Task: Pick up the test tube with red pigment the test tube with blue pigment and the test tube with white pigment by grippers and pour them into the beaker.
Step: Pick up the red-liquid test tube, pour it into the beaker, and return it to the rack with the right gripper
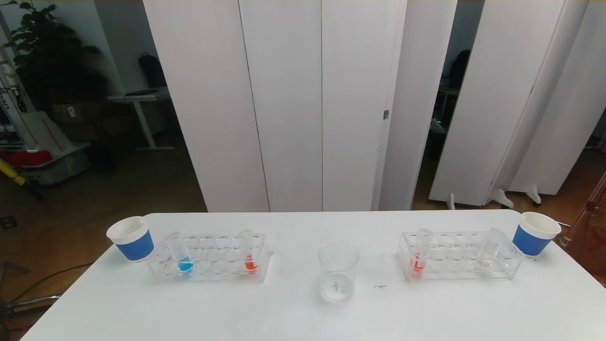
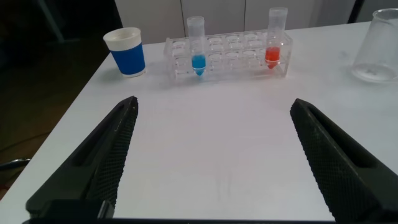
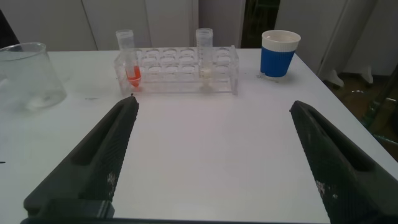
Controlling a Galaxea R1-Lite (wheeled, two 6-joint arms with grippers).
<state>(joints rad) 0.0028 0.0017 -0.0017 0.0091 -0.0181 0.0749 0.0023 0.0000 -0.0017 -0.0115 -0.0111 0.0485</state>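
The empty clear beaker (image 1: 337, 271) stands at the table's middle. A clear rack (image 1: 210, 258) on the left holds the blue-pigment tube (image 1: 181, 255) and a red-pigment tube (image 1: 248, 253). A rack (image 1: 459, 256) on the right holds another red-pigment tube (image 1: 419, 258) and the white-pigment tube (image 1: 487, 253). Neither arm shows in the head view. My left gripper (image 2: 214, 109) is open and empty, short of the left rack with the blue tube (image 2: 198, 53). My right gripper (image 3: 211, 112) is open and empty, short of the right rack with the white tube (image 3: 204, 56).
A blue-and-white paper cup (image 1: 131, 238) stands at the far left table corner and another cup (image 1: 535, 233) at the far right corner. The white table (image 1: 303, 312) has its front edge near me. White partition panels stand behind it.
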